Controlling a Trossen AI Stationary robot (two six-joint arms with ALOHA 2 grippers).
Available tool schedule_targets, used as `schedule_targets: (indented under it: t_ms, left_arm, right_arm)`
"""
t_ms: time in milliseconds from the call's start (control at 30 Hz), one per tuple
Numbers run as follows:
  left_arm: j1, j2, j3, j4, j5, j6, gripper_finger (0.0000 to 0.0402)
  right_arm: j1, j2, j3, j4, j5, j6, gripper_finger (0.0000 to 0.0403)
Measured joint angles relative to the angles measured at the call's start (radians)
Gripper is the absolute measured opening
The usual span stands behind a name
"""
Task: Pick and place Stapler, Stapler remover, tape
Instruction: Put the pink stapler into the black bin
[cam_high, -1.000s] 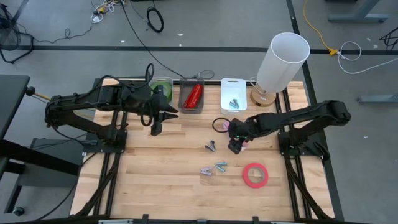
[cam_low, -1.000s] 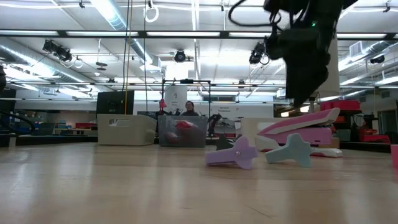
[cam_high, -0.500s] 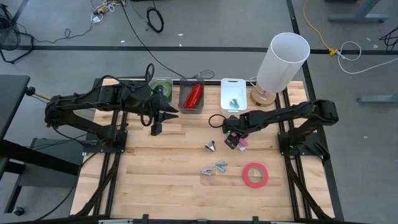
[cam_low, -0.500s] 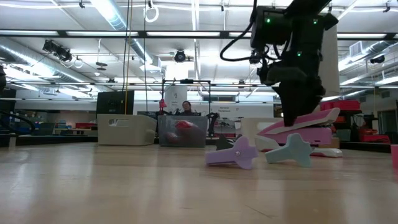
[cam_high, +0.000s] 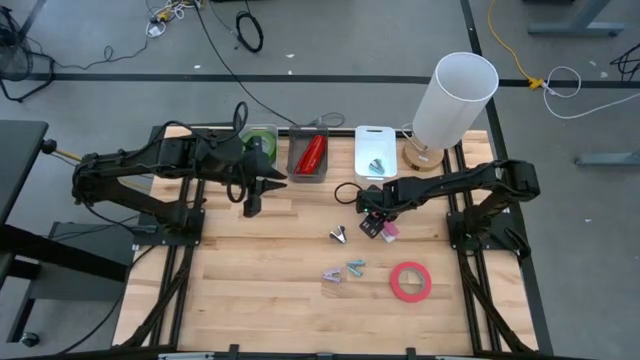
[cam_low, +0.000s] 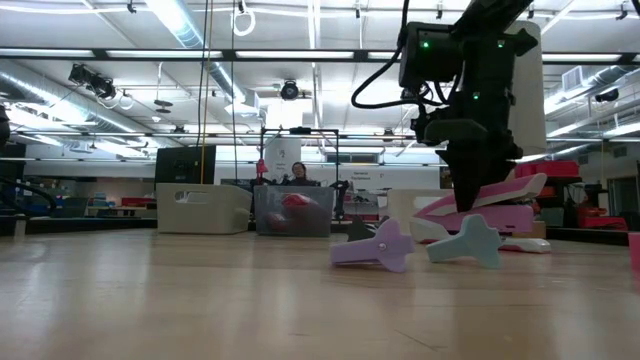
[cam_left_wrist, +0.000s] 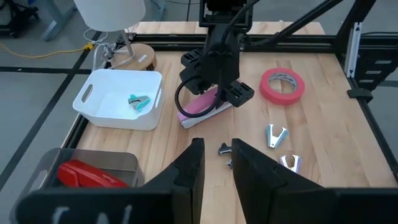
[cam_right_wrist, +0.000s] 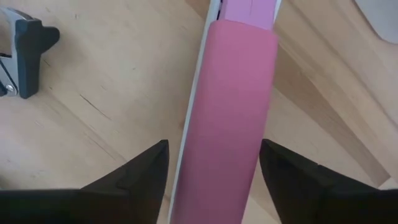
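Note:
A pink stapler (cam_right_wrist: 236, 93) lies flat on the wooden table right of centre (cam_high: 389, 232). My right gripper (cam_right_wrist: 214, 146) is low over it, pointing down and open, one finger on each long side; it also shows in the high view (cam_high: 373, 224) and the low view (cam_low: 470, 185). A red-pink tape roll (cam_high: 410, 281) lies flat near the front right. A dark stapler remover (cam_high: 339, 235) and two pale ones (cam_high: 343, 271) lie on the table. My left gripper (cam_high: 250, 206) hangs at the far left, open by a narrow gap and empty.
Along the far edge stand a bin with green tape (cam_high: 262, 140), a clear bin with a red stapler (cam_high: 310, 153), a white bin (cam_high: 372, 134) holding a teal remover, and a tall white lamp (cam_high: 452, 100). A black cable loop (cam_high: 350, 197) lies beside my right gripper.
My right gripper has come down over the pink stapler and shifted a little toward the table's left edge. The stapler has stayed where it was.

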Motion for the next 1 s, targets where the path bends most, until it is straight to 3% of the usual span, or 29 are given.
schedule_targets:
  t_ms: [500,1000]
  left_arm:
    - [0.000,0.000,0.000,0.000,-0.006,0.000,0.0083]
    - [0.000,0.000,0.000,0.000,-0.006,0.002,0.0083]
  right_arm:
    - [0.000,0.000,0.000,0.013,-0.012,0.001,0.0169]
    - [0.001,-0.005,0.030,0.009,-0.034,-0.003,0.0165]
